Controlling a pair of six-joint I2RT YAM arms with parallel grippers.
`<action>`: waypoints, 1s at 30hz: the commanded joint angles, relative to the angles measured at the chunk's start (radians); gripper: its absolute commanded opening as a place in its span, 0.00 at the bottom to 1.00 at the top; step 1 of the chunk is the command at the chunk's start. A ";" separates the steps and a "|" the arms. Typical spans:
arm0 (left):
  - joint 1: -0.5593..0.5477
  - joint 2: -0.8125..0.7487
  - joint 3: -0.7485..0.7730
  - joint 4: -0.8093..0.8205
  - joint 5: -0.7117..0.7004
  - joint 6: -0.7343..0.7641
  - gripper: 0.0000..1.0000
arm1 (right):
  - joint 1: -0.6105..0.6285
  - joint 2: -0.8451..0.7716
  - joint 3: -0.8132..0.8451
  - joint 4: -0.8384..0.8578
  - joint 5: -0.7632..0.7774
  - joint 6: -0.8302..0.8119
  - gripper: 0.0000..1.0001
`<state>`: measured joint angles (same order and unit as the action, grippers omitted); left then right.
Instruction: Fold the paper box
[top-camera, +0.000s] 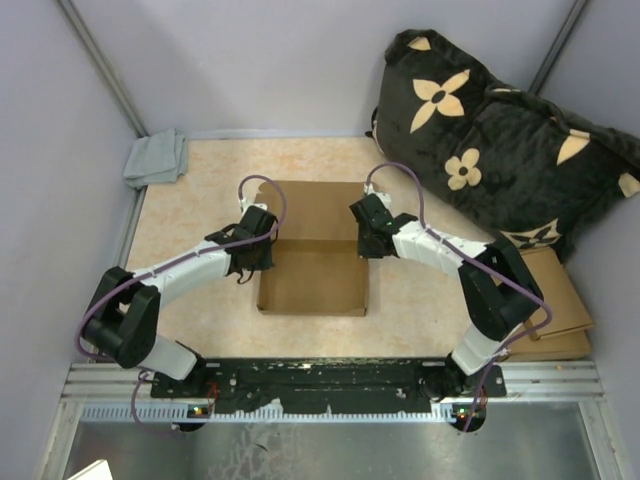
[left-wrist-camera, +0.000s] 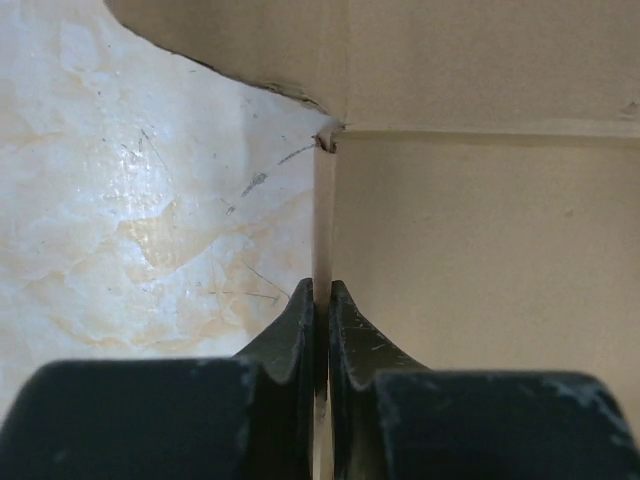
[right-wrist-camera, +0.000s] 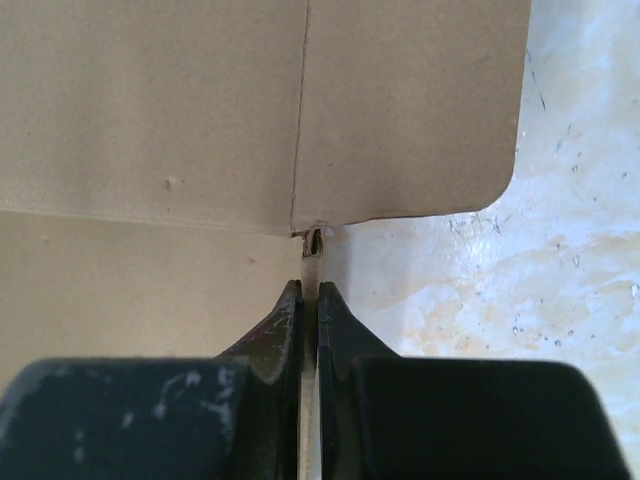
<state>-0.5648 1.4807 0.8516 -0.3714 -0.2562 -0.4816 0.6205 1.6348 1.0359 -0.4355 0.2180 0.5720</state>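
The paper box (top-camera: 312, 272) lies in the middle of the table, a shallow brown tray with raised side walls and its lid flap (top-camera: 312, 208) flat behind it. My left gripper (top-camera: 262, 250) is shut on the box's left side wall (left-wrist-camera: 323, 220), pinching its top edge. My right gripper (top-camera: 368, 243) is shut on the right side wall (right-wrist-camera: 309, 262), just near the corner where the lid flap (right-wrist-camera: 400, 110) begins. The box floor shows in both wrist views (left-wrist-camera: 480, 260) (right-wrist-camera: 140, 280).
A grey cloth (top-camera: 157, 157) lies at the back left corner. A black cushion with tan flowers (top-camera: 500, 140) fills the back right. A pile of flat brown cardboard sheets (top-camera: 560, 300) lies at the right, beside the right arm.
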 joint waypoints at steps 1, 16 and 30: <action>-0.001 0.004 0.035 0.024 -0.012 0.001 0.01 | -0.001 0.061 0.030 0.015 -0.011 0.006 0.00; -0.003 0.023 0.057 0.033 0.047 -0.046 0.00 | -0.001 0.091 0.059 0.047 -0.061 0.000 0.00; 0.001 -0.102 0.078 -0.090 -0.112 -0.058 0.49 | -0.024 -0.027 0.139 -0.040 0.107 -0.057 0.97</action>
<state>-0.5652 1.4441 0.8761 -0.4133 -0.2955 -0.5255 0.6159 1.6897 1.0908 -0.4675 0.2565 0.5457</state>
